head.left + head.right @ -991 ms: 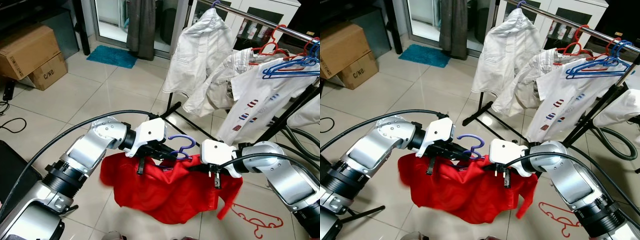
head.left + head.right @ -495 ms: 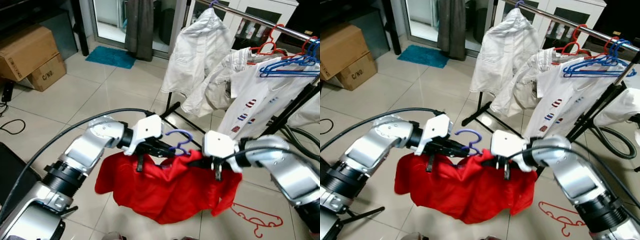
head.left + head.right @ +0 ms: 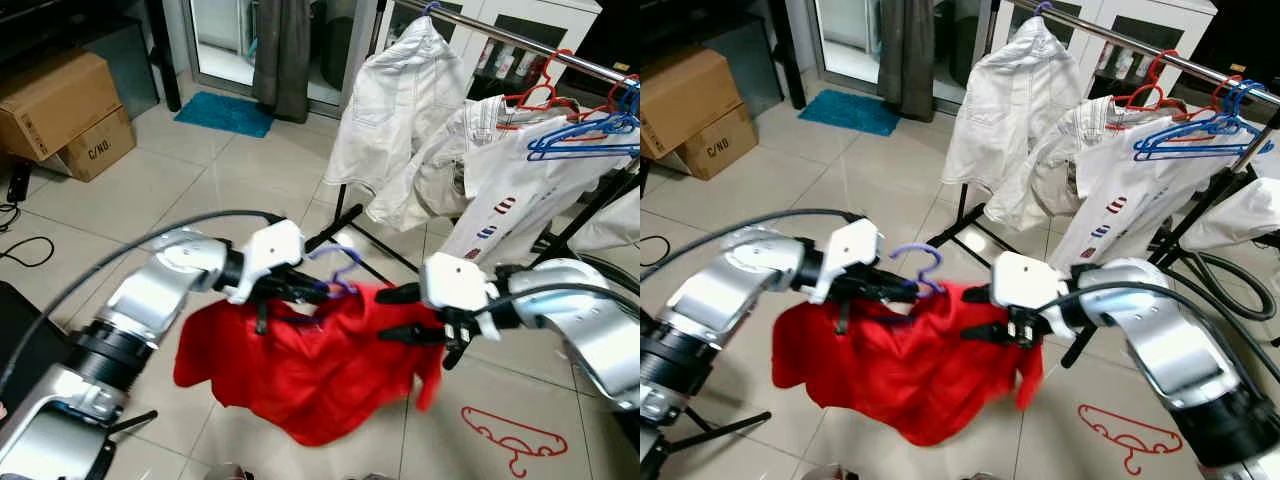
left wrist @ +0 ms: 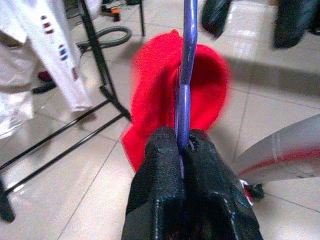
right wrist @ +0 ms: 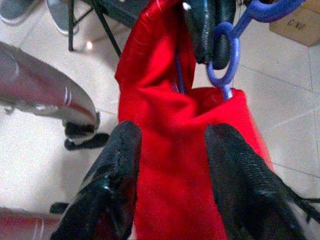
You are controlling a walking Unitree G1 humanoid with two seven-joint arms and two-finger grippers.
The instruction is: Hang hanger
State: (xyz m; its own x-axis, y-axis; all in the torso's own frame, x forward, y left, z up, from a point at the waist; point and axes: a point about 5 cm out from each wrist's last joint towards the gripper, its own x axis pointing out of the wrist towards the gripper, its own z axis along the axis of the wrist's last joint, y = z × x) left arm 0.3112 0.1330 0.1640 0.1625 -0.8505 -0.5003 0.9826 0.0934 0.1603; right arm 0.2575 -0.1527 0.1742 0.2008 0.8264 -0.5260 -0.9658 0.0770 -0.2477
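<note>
hanger: a purple hanger (image 3: 335, 272) carrying a red shirt (image 3: 310, 360), held low, in front of and below the rail (image 3: 520, 42), over the floor tiles.
left gripper: the left gripper (image 4: 187, 150) is clenched on the hanger's neck just under the hook; the wrist view shows the purple stem rising straight out from between the two closed fingers.
right gripper: the right gripper (image 3: 392, 313) is released, its fingers spread apart and holding nothing; it hovers just beside the shirt's shoulder, on the side nearer the rail.
hook: it stands up above the left gripper, its open curl turned left, away from the rail.
long axis: the hanger's bar runs roughly from one gripper toward the other, sideways to the robot, the shirt hanging below it.
way to the rail: the rail lies up and away from the hanger, beyond the right gripper and well apart from the hook; white clothes (image 3: 400, 100) hang on the far stretch, blue hangers (image 3: 585, 140) on the near stretch.
nearer arm: the right arm stands nearer the rail, yet the left alone holds the hanger, so the lift likely falls to the left arm, reaching across and up.
risk: my guess is the shirt may slide off the free shoulder if the bar tilts.
</note>
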